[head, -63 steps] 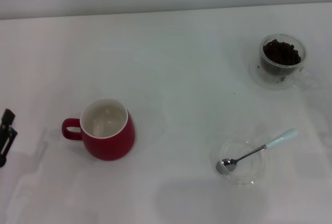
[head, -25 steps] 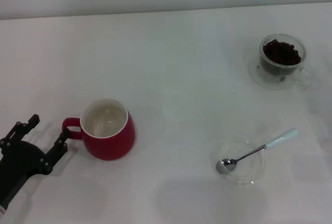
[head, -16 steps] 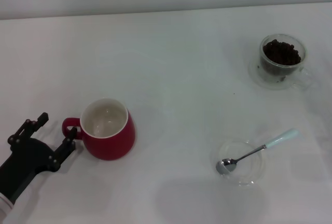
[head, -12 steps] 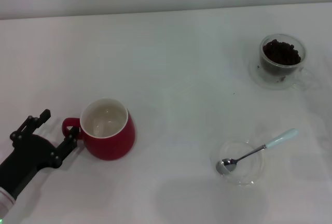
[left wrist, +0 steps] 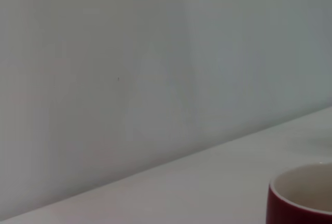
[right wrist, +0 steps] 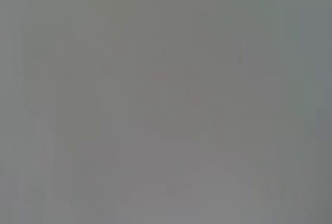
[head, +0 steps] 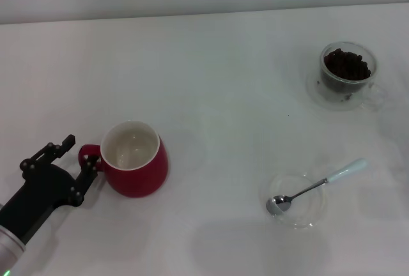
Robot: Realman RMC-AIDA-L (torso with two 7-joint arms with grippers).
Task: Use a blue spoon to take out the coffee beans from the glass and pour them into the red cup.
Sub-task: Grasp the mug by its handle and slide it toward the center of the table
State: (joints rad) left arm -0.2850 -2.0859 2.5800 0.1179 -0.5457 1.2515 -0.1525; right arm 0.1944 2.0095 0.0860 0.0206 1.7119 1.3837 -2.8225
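Fingers (head: 70,140) of the left gripper (head: 80,154) stood spread apart, clasping nothing, with the loop handle of the red cup (head: 134,159) lying between them; whether either pad touched the handle could not be told. The black arm ran off toward seven o'clock from there. The right gripper showed in no view.

The cup stood upright at about eight o'clock on the white table (head: 211,97), its white inside bare. It looked like glazed ceramic: stiff, fairly heavy, slick and chippable, so the handle loop seemed the surest hold.

Well apart, at about four o'clock, the blue spoon (head: 316,186) lay across a shallow clear dish (head: 313,211), metal bowl in the dish, pale handle overhanging the rim toward two o'clock. It would likely be light, rigid and slippery; the thicker blue handle, clear of the table, offered the best purchase.

At two o'clock stood the glass (head: 347,78), holding the coffee beans (head: 347,65) heaped near its rim. Thick-walled but breakable, it could skid if nudged, and the small, loose beans would roll off a tilted spoon.
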